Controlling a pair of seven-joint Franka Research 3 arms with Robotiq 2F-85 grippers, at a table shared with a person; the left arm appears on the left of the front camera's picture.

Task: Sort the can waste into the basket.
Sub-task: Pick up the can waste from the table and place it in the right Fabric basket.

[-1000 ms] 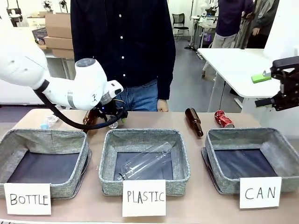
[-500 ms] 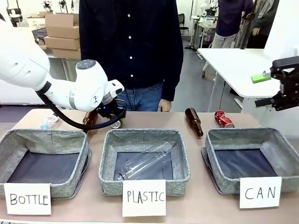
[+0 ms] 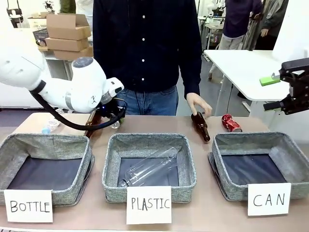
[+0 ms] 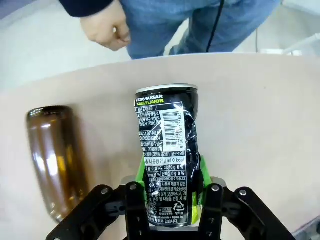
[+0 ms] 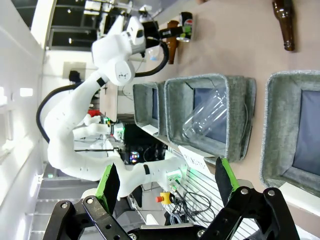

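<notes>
My left gripper (image 4: 172,202) is shut on the black-and-silver can (image 4: 169,145), its green pads pressing both sides of the dented body. In the front view this gripper (image 3: 114,121) is at the table's far side, behind the gap between the left and middle baskets. The red can (image 3: 231,123) lies on the table just behind the CAN basket (image 3: 241,138), which is empty. My right gripper (image 3: 291,94) hangs open high at the right edge, above and beyond that basket, with nothing between its fingers (image 5: 108,186).
A person stands at the far side with a hand (image 3: 199,104) on a brown bottle (image 3: 200,125) next to the red can. Another brown bottle (image 4: 55,160) lies beside the held can. The PLASTIC basket (image 3: 111,164) holds a clear bottle (image 3: 152,167). The BOTTLE basket (image 3: 12,145) is empty.
My left gripper has shifted slightly left and up with the black can. The person stepped to the right and laid a hand on the brown bottle near the red can. The right arm is still.
</notes>
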